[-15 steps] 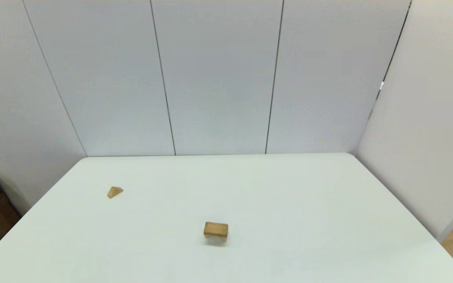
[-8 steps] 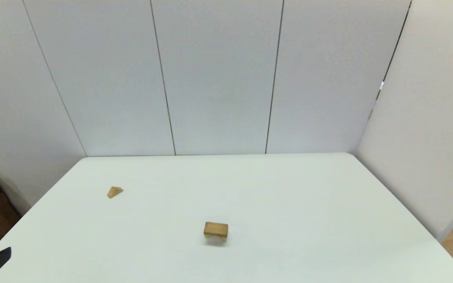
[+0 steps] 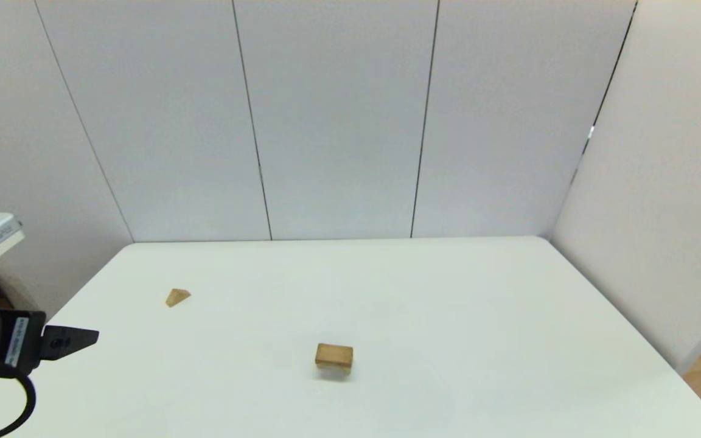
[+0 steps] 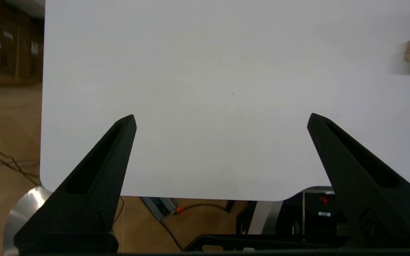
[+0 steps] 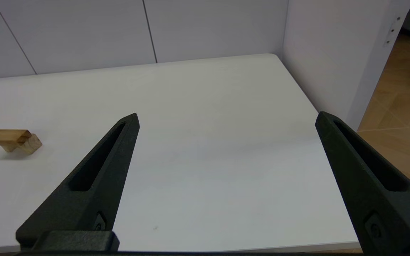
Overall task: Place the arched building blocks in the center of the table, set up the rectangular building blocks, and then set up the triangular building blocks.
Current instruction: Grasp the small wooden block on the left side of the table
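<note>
Bringing my left gripper (image 3: 92,336) in over the white table's (image 3: 448,292) left edge, fingers wide, empty; rectangular slab sits on light-wood arch (image 3: 334,357) mid-table; small wooden triangular wedge (image 3: 177,297) far-left is next, needing a forward reach; right gripper (image 5: 226,119) parked, spread, empty.

On your table (image 3: 448,304) you have one stack near its middle: one rectangular block (image 3: 334,352) lying on one arched block (image 3: 333,365). One triangular block (image 3: 177,297) sits well apart, toward the table's far left. Three blocks total.
</note>
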